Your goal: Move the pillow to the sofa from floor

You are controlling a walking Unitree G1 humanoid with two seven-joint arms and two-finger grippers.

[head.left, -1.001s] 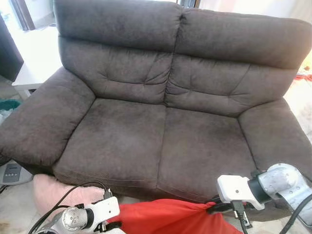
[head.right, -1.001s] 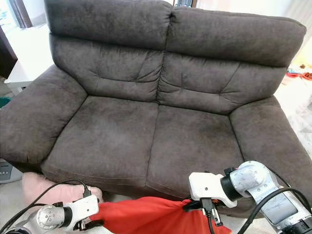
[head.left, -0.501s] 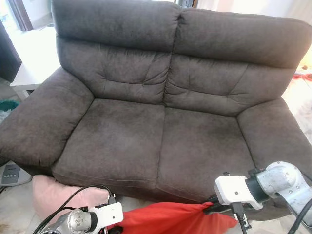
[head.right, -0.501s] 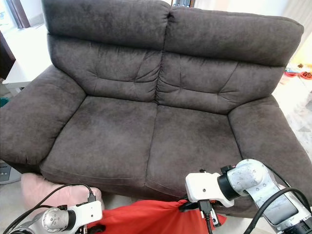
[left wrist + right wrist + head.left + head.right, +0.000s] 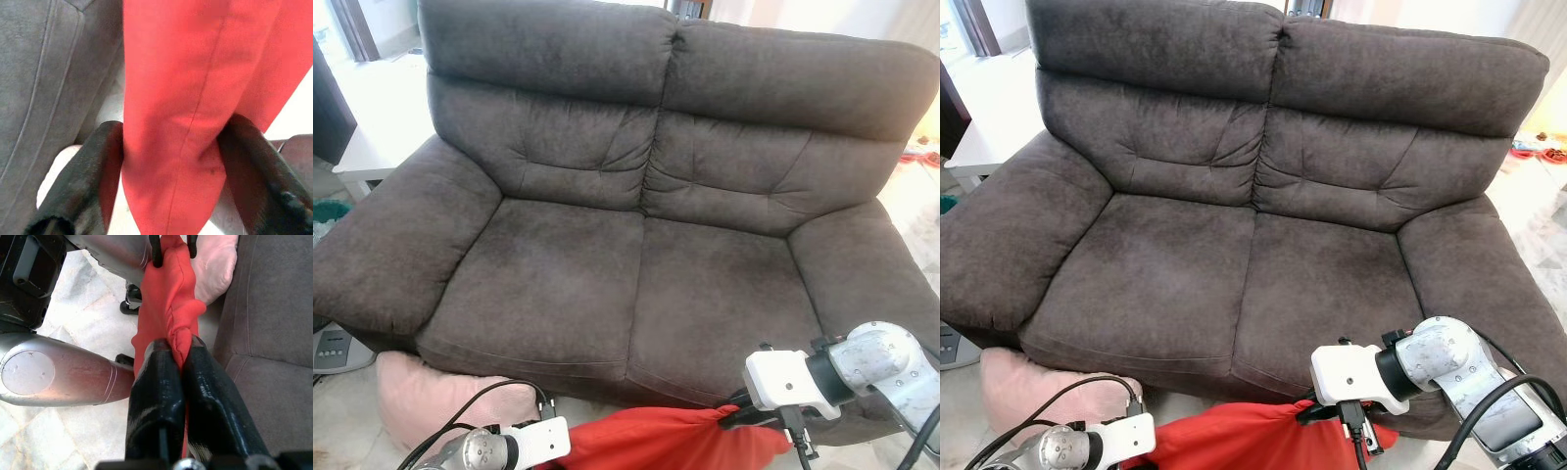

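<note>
Red pillow (image 5: 675, 441) slung between both hands, just before sofa (image 5: 636, 284) front edge, below seat. Left hand (image 5: 166, 166) pinches one end; right hand (image 5: 182, 357) clamped on other corner. Soft, light, saggy — corner pinches may slip.

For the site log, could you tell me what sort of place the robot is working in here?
Most likely a home living room: a dark two-seat sofa stands on a pale tiled floor, with a pink pillow lying beside it and a red pillow held up in front of it.
</note>
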